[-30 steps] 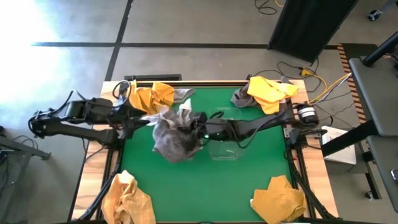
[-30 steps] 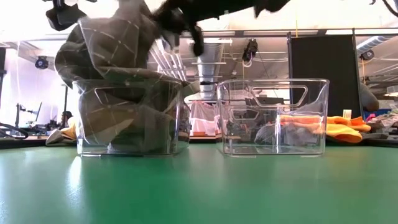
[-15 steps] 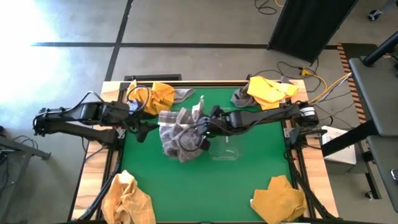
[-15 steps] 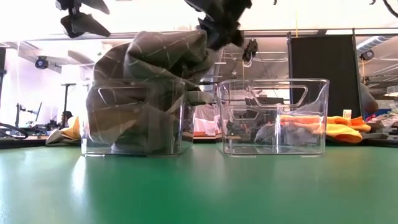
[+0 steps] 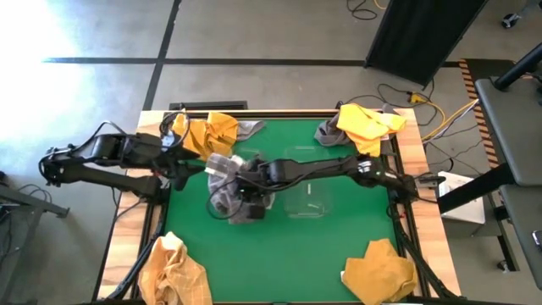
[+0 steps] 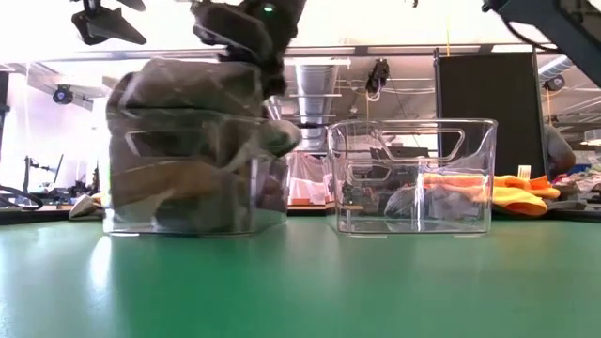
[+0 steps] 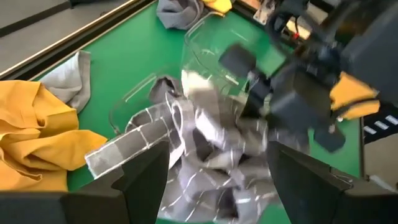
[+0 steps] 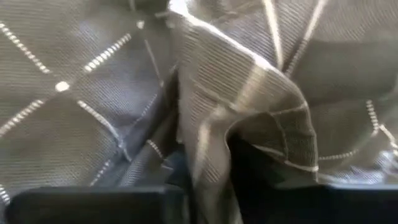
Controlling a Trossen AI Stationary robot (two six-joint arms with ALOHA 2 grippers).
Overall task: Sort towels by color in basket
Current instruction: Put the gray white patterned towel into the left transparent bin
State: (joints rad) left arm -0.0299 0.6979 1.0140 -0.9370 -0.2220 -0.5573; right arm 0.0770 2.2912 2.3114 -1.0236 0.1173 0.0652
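**Pressing the grey towel down into the left bin**

Spanning the green table (image 5: 339, 246), the right arm reaches across past the empty bin (image 5: 306, 196), so the right gripper (image 5: 251, 178) sits directly over the full bin (image 6: 192, 183). The grey towel (image 5: 235, 196) lies straight below that gripper, bunched in the bin with folds mounded above its rim and one strip trailing over the wall, as the left wrist view shows. The right wrist view is filled with checked grey cloth at close range; whether those jaws pinch it or stand spread, I cannot tell.

Just beside the bin, on its outer side, the left gripper (image 5: 188, 163) hangs above table level with its fingers spread and nothing between them.

The right arm is plainly the nearer one, so the coming move is probably vertical: push down or let go, then lift clear. Yellow towels (image 5: 207, 131) lie at the table corners.
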